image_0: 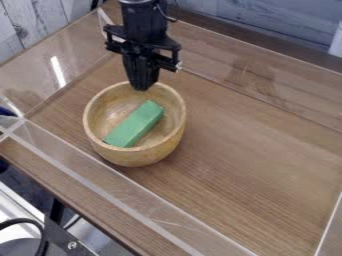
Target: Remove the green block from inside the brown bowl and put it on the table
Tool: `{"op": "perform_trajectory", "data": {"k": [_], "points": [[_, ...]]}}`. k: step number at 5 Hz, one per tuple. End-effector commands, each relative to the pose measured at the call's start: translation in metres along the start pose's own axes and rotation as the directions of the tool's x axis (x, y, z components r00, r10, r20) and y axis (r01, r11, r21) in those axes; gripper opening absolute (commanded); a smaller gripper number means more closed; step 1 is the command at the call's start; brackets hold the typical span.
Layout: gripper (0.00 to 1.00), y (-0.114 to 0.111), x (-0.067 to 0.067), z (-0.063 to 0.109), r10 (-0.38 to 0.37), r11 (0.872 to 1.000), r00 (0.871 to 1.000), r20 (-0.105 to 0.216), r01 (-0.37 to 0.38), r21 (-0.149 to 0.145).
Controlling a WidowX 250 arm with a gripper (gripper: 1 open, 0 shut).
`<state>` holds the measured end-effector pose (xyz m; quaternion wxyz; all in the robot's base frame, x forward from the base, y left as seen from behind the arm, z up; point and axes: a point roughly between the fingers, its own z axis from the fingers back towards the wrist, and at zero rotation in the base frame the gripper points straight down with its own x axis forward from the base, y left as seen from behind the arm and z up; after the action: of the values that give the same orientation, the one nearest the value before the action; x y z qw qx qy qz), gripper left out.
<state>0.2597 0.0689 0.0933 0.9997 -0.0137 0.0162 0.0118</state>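
1. Lying inside the brown bowl [134, 124], the green block [136, 125] is seen resting on the pale inner surface, set at a slant with one end toward the far right of the bowl and the other toward the near left.
2. The block is touched by nothing; it is surrounded by the bowl's thick wall on all sides.
3. The bowl is placed on the table [254, 150], in the left half of the wooden top, near the clear wall [80, 165] along the front edge.
4. The gripper [143, 86] is held above the far rim of the bowl, pointed straight down, and is apart from the block.
5. Nothing is carried between the black fingers [139, 78]. They are seen close together, but whether the jaws are slightly parted or pressed together cannot be told from this view.
6. The black arm [142, 20] is seen reaching up out of the top of the picture.
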Motion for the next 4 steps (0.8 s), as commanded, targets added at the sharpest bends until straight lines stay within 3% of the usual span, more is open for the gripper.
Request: {"op": "perform_trajectory", "data": {"k": [1, 4], "points": [[1.00, 0.005, 0.003, 0.009, -0.001, 1.000, 0.999, 0.040, 0.000, 0.021], [1.00, 0.009, -0.004, -0.012, 0.002, 0.999, 1.000, 0.018, -0.003, 0.043]]}}
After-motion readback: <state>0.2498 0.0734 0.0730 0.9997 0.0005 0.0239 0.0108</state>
